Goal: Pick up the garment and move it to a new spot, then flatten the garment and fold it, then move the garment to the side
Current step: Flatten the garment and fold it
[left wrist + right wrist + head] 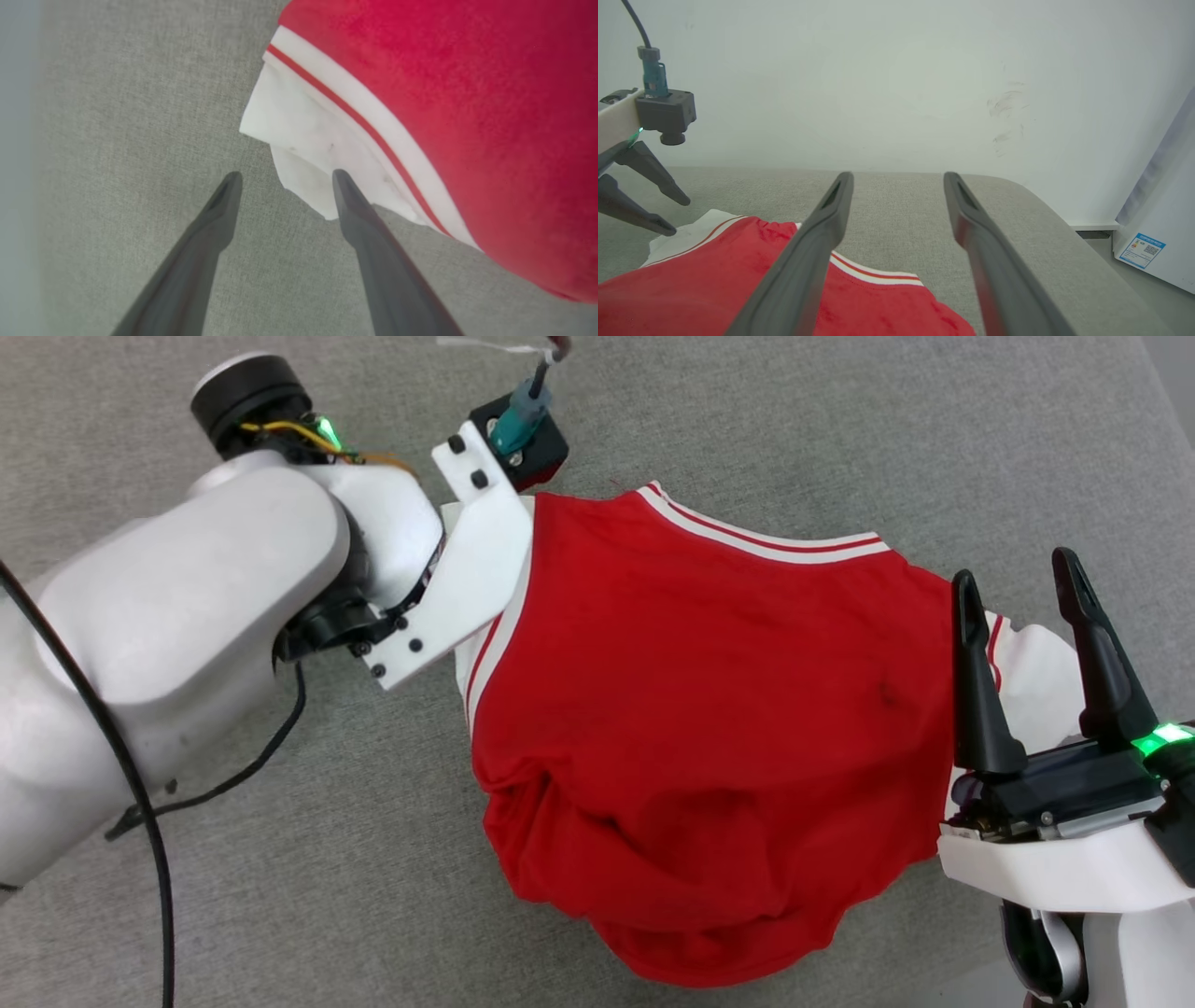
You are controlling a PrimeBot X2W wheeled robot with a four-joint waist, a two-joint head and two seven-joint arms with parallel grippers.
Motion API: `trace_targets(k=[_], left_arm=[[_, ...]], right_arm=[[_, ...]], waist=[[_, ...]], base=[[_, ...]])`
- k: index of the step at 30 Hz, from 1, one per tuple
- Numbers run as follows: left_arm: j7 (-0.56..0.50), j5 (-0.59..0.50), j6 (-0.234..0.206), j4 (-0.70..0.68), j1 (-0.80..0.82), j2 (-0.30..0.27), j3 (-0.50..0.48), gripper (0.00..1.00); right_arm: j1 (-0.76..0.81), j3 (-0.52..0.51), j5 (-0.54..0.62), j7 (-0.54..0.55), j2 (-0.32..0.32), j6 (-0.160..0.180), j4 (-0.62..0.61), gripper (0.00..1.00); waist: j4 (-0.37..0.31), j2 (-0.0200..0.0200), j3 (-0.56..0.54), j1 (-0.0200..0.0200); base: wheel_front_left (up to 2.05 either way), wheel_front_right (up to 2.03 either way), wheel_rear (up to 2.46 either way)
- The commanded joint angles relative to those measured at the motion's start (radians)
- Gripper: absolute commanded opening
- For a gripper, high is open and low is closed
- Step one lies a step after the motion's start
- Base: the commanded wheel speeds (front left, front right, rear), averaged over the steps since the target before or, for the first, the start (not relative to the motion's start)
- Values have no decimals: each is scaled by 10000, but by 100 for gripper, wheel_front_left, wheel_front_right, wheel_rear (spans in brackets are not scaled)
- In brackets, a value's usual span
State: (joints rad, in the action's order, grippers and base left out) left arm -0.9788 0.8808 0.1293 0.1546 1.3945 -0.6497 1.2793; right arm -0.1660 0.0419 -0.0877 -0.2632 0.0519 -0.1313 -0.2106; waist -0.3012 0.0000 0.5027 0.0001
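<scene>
Right pincer spread, grey woven surface (white wall behind)

The garment reads as soft, matt red cloth, faintly fuzzy up close, and its white sleeve looks a thinner, smoother fabric. Under it, the grey upholstered surface shows a coarse woven texture. The left arm's shell is smooth white plastic with a soft sheen. Right gripper and left gripper: matt dark plastic, by the look. The wall is flat, matt and lightly scuffed.
</scene>
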Motion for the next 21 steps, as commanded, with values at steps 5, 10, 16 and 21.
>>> trace_targets(k=[5, 10, 16, 21], left_arm=[[-1254, -559, -2, -413, -1089, -213, 69, 100], [-1503, -781, 7, -762, -1594, -522, 178, 0], [-28, -420, -17, -335, -839, -361, 22, 0], [1334, 139, -15, -193, -618, -262, 9, 0]], right_arm=[[-274, 68, -141, -22, -30, 10, 29, 100], [-409, 44, -123, -22, -30, 10, 50, 100], [-291, 37, 71, -22, -30, 10, 137, 100], [-10, -52, 224, -22, -30, 10, 218, 100]], waist=[[-236, 0, 297, -1], [-228, 0, 367, -1], [84, 0, -21, -1], [583, 0, -674, -1]], base=[[0, 0, 0], [0, 0, 0], [0, 0, 0], [0, 0, 0]])
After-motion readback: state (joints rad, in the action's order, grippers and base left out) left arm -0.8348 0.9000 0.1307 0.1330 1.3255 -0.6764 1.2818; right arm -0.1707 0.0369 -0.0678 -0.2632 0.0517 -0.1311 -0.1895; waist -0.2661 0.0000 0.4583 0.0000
